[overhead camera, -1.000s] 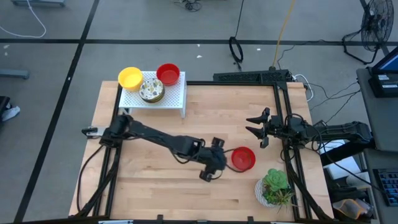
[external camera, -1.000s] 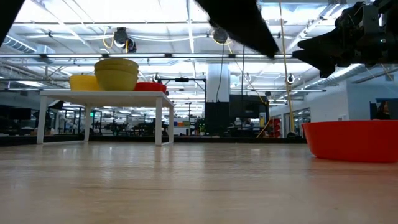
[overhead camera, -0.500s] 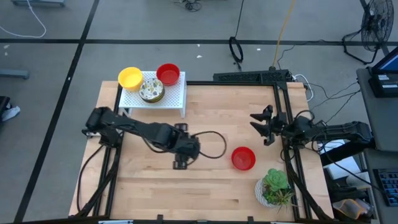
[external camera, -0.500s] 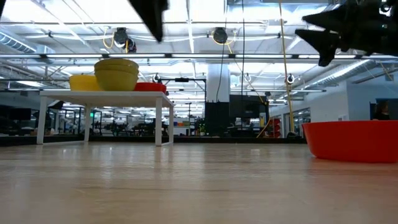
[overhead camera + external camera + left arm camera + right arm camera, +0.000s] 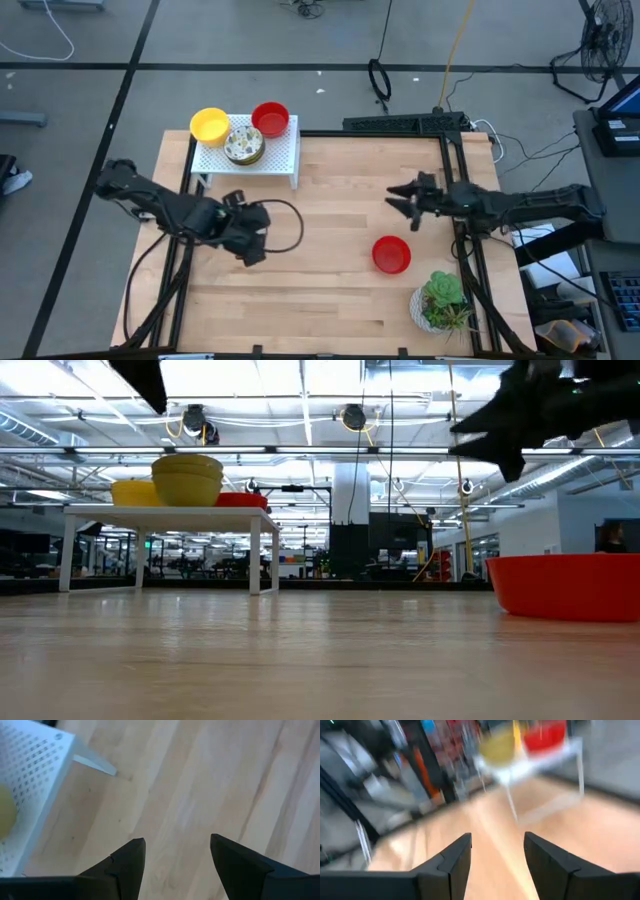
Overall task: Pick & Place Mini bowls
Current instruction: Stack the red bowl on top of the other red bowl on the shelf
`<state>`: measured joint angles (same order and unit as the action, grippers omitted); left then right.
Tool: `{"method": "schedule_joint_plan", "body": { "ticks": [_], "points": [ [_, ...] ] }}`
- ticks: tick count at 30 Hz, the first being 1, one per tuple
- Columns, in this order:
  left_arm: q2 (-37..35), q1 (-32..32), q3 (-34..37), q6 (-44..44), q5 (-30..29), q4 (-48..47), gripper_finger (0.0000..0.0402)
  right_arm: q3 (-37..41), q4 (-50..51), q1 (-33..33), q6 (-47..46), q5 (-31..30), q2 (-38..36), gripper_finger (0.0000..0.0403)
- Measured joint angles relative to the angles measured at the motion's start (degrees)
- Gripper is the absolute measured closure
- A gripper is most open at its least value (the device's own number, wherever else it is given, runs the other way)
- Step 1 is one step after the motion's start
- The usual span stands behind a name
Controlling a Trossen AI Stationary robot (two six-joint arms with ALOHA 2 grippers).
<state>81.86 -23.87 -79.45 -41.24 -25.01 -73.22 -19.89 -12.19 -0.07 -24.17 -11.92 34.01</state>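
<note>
A white perforated stand [image 5: 280,150] at the table's far left carries a yellow bowl [image 5: 209,124], a red bowl [image 5: 270,118] and a stack with a speckled bowl on top [image 5: 243,143]. The low view shows the stand [image 5: 170,512] with yellow bowls [image 5: 187,478] on it. Another red bowl [image 5: 391,254] sits base-down on the table right of centre, also in the low view [image 5: 565,585]. My left gripper [image 5: 248,246] hovers open at the table's left, near the stand [image 5: 30,780]. My right gripper [image 5: 398,201] hovers open beyond the red bowl, its fingers pointing left.
A green potted plant [image 5: 441,300] stands at the near right corner, close to the red bowl. Black frame rails [image 5: 452,190] run along the table's right and left sides. Bare wood lies between the stand and the red bowl.
My left gripper has drawn back from beside the red bowl toward the table's left edge, ending near the stand. My right gripper has moved a little toward the table's left. The red bowl has stayed where it was.
</note>
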Motion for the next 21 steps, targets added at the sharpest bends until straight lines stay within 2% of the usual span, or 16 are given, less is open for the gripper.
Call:
{"method": "schedule_joint_plan", "body": {
  "ticks": [6,9,12,16,18,21],
  "points": [
    [-4.2,-1.5,6.3,-7.8,-0.6,0.1,0.0174,-12.2,19.3,5.3,-11.1,0.2,15.2,0.0234],
    [-4.5,-1.7,8.3,-9.5,-0.6,0.0,0.0174,-17.8,27.6,8.3,-16.5,3.3,23.1,0.0234],
    [-4.4,-1.7,9.1,-9.5,-0.5,-0.1,0.0174,-22.0,31.6,10.6,-20.2,9.8,29.4,0.0234],
    [-4.3,-1.7,9.3,-8.5,-0.5,0.0,0.0174,-23.5,32.2,13.5,-21.8,19.8,35.5,0.0234],
    [-4.3,-1.7,9.3,-8.4,-0.6,0.0,0.0174,-23.7,32.0,14.9,-22.3,22.5,37.7,0.0234],
    [-4.3,-1.7,9.3,-8.3,-0.6,-0.1,0.0174,-23.6,32.3,16.9,-21.6,22.6,41.0,0.0234]
  ]
}}
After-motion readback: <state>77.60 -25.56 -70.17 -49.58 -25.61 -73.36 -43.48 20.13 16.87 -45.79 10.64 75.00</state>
